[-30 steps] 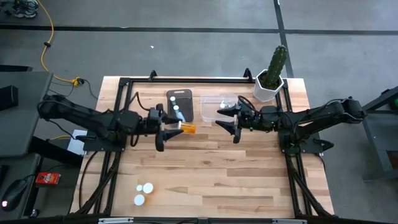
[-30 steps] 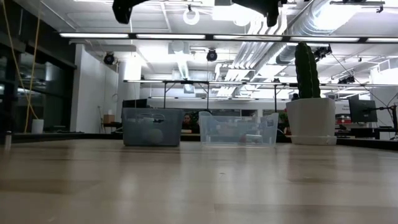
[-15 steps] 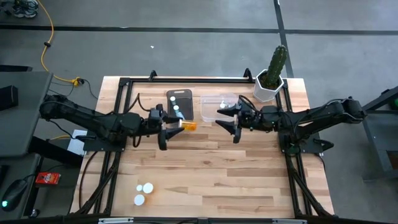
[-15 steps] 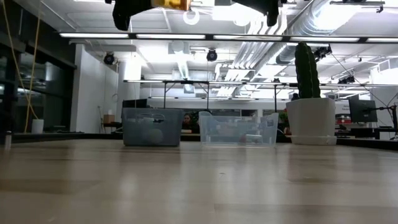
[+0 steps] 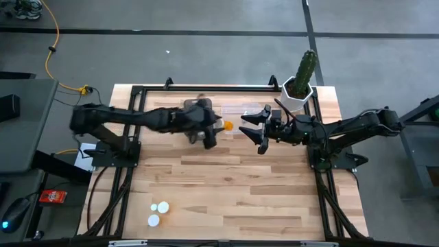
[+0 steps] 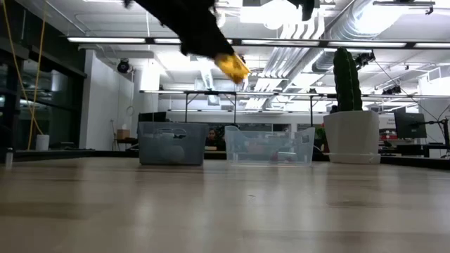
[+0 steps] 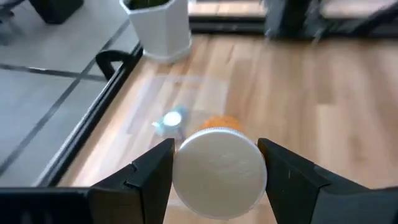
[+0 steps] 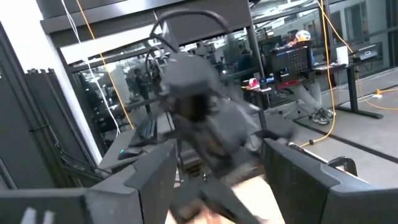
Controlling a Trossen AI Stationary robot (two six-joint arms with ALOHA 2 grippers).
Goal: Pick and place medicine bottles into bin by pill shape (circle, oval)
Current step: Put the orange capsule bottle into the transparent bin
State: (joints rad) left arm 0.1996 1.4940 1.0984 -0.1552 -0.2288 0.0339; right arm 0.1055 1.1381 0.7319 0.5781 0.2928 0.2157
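two claws are raised above the rear half of the wooden surface (image 5: 226,185). the left claw (image 5: 214,130) pinches an orange medicine bottle (image 5: 227,126) between its fingers (image 7: 149,174), white cap (image 7: 219,171) facing the wrist camera; bottle and claw hang above the near edge of the clear bin (image 6: 269,146), beside the grey bin (image 6: 172,143). the right claw (image 5: 259,126) hovers just beside it with fingers spread, holding nothing. three white caps lie near the front left of the surface, well apart from both arms. a white cactus pot (image 5: 296,96) sits at the rear right corner.
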